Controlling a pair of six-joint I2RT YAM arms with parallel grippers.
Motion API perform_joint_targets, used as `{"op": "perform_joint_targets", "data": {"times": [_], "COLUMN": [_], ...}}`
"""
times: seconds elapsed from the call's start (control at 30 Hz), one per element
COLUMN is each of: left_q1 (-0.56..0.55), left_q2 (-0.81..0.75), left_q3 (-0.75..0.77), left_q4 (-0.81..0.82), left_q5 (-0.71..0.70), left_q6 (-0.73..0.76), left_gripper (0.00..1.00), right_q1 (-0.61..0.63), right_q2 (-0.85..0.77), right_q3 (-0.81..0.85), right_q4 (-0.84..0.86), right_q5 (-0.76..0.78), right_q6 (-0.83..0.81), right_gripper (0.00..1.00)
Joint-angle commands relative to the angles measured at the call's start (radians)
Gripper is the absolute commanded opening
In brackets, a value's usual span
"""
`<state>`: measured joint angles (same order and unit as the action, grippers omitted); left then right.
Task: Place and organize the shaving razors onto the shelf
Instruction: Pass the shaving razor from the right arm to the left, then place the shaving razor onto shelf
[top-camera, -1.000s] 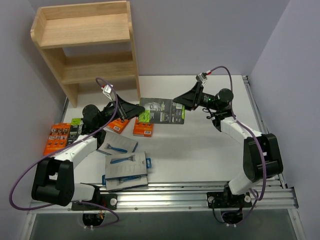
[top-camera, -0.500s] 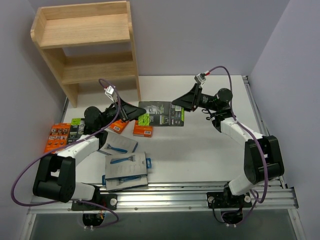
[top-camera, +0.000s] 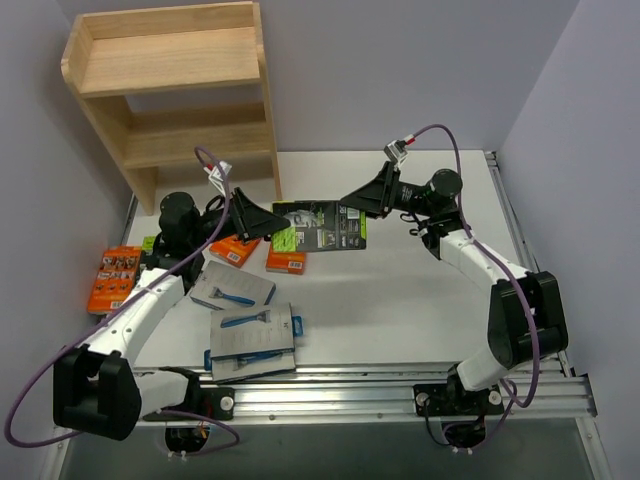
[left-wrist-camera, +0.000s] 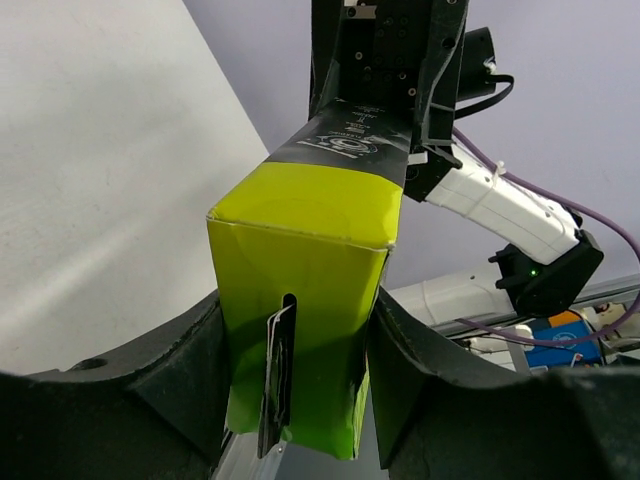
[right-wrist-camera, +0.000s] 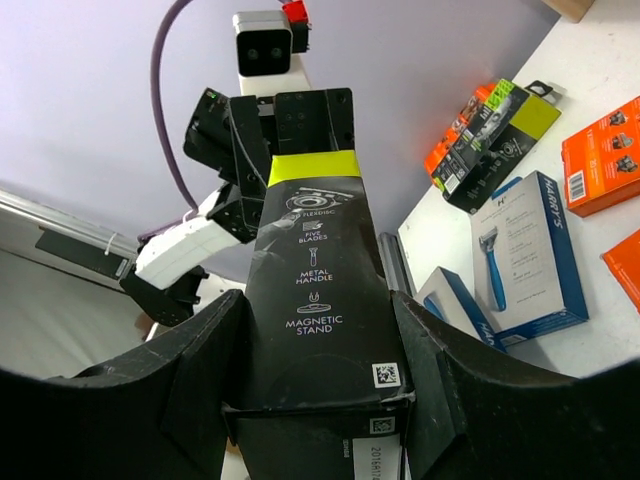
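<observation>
We find one black box (top-camera: 322, 226) with lime-green sides lifted clear of the table (top-camera: 400, 300), hanging between the two arms just right of the shelf's right side panel and nearer than it. The right gripper (top-camera: 350, 206) is clamped on the box's black end, its fingers part-way apart with the box filling the gap. The left gripper (top-camera: 272, 222) has its jaws against both flanks of the lime-green end, closed on it as far as the left wrist view shows; how firmly they bear we cannot tell. We judge this to be a transfer of the box between the arms, with both holding at once. The shelf (top-camera: 165, 62) stands at the far left, and no pack shows on either tier, so no placing is done. Left on the table are the orange packs (top-camera: 286, 261), two just near of the held box and a further one at the left edge. The grey boxes (top-camera: 255, 332) showing a blue razor lie nearer, beside the left arm. A second black box (right-wrist-camera: 497, 135) lies by the orange pack at the left edge. We judge the task barely begun: every pack remains to be shelved and sorted by kind.
</observation>
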<state>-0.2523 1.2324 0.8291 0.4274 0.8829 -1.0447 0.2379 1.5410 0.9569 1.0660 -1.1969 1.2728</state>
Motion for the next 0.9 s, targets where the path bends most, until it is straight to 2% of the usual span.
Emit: {"op": "perform_joint_targets", "data": {"times": [0.0, 0.13, 0.23, 0.27, 0.43, 0.53, 0.57, 0.6, 0.67, 0.7, 0.87], "left_q1": [0.048, 0.165, 0.248, 0.296, 0.312, 0.331, 0.334, 0.338, 0.338, 0.338, 0.34], "left_q2": [-0.088, -0.117, -0.123, -0.122, -0.131, -0.154, -0.154, -0.149, -0.134, -0.113, -0.039], "left_q3": [0.113, 0.208, 0.263, 0.275, 0.315, 0.395, 0.433, 0.531, 0.654, 0.774, 1.05], "left_q4": [-0.212, -0.363, -0.424, -0.426, -0.503, -0.605, -0.645, -0.741, -0.853, -0.937, -1.038], "left_q5": [-0.045, -0.029, 0.01, 0.017, -0.01, -0.082, -0.103, -0.155, -0.223, -0.292, -0.419], "left_q6": [0.19, 0.229, 0.242, 0.245, 0.252, 0.316, 0.34, 0.372, 0.469, 0.494, 0.531], "left_gripper": [0.02, 0.02, 0.02, 0.02, 0.02, 0.02, 0.02, 0.02, 0.02, 0.02, 0.02], "right_q1": [-0.009, -0.023, -0.029, -0.032, -0.043, -0.051, -0.052, -0.052, -0.052, -0.051, -0.052], "right_q2": [-0.025, -0.025, -0.016, -0.013, -0.002, -0.019, -0.025, -0.03, -0.041, -0.045, -0.062], "right_q3": [0.062, 0.074, 0.075, 0.075, 0.078, 0.106, 0.121, 0.143, 0.19, 0.195, 0.18], "right_q4": [-0.116, -0.169, -0.175, -0.176, -0.19, -0.338, -0.488, -0.573, -0.757, -0.782, -0.805], "right_q5": [0.068, 0.089, 0.099, 0.099, 0.102, 0.123, 0.138, 0.154, 0.204, 0.217, 0.241], "right_q6": [-0.09, -0.128, -0.132, -0.132, -0.141, -0.258, -0.313, -0.439, -0.533, -0.558, -0.589], "right_gripper": [0.5, 0.74, 0.82, 0.83, 0.85, 0.86, 0.86, 0.86, 0.86, 0.87, 0.87]}}
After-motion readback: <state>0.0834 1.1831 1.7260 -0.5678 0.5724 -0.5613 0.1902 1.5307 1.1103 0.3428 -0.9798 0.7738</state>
